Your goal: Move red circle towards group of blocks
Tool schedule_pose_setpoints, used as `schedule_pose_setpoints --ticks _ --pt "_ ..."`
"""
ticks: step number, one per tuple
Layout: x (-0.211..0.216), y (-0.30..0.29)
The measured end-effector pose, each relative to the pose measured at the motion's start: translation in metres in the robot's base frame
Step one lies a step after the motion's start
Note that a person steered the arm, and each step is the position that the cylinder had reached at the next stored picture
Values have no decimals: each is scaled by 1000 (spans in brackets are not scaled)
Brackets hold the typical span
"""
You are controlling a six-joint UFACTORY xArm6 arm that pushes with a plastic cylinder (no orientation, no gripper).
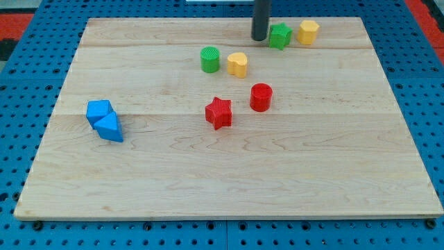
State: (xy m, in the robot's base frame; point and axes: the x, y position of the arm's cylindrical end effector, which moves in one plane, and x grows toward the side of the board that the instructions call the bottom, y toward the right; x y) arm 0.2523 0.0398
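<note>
Up top, my tip [259, 38] bare, holding nothing, just left of green star [280, 36], red circle [261, 97] standing upright well below it, red star [218, 112] near the circle's left

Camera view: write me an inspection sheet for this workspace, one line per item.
Surface: pale wooden board, flat, on a blue perforated base.
Job's things: red circle near the board's middle, just to the view's right of the red star, apart from it.
Clutter: green circle beside a yellow block; green block and another yellow block at the view's top; two blue blocks touching at the view's left.
Grippers: none; my tip sits just left of the green block.
Cables: nothing seen.
Surroundings: red patches at the top corners.
</note>
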Motion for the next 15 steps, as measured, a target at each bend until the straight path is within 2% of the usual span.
schedule_pose_setpoints --ticks 1,2,3,4,7,8,9,11,12,13,14,15 --pt "19 -102" --pt "66 -123" --pt "79 -82" --pt "50 -31" --pt "12 8" --pt "46 -47" --pt "99 -47" --pt "50 51" --pt "76 53" --pt "118 124" --pt "172 104" --pt "187 35"
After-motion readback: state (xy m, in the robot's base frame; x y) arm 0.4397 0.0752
